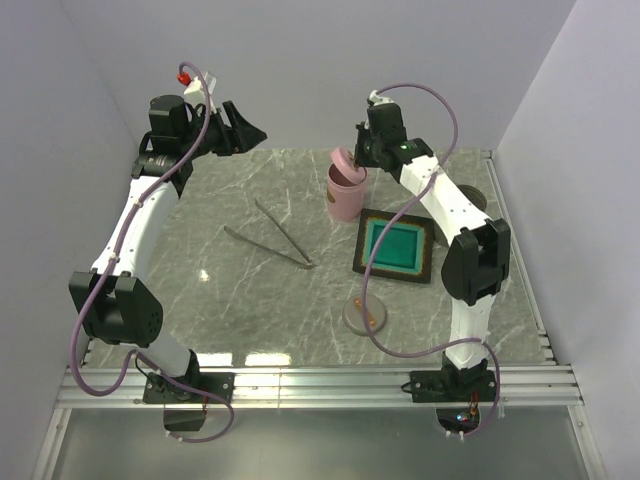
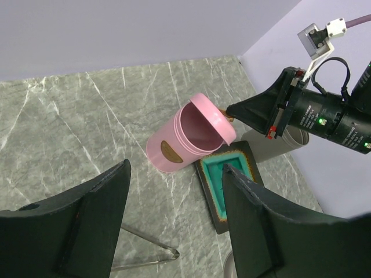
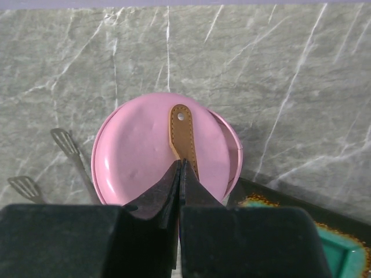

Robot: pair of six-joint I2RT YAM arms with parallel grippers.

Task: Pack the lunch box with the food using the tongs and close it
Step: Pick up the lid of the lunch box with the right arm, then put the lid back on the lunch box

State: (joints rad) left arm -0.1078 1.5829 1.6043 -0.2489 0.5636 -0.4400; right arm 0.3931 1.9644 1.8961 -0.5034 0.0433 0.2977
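Lunch box [image 1: 345, 200], pink, stood upright at mid-table, just beside the far left corner of the black, teal-lined tray [image 1: 394, 275]. Tongs [image 1: 268, 248] lay flat to the box's left. Left gripper [image 2: 175, 168] hung wide open and empty, well apart. Lid [image 3: 145, 156] sat tilted over the mouth. Right gripper [image 3: 179, 162] was pinched fully closed on the lid's brown strap [image 3: 184, 136].

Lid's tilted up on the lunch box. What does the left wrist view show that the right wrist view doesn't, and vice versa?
Left wrist only: the lunch box body, its lid tilted up, the hollow inside showing, and the open left gripper. Right wrist only: the lid's top face, with the brown strap pinched in the shut right gripper. Both: the pink lid, the tongs, the teal-lined tray.
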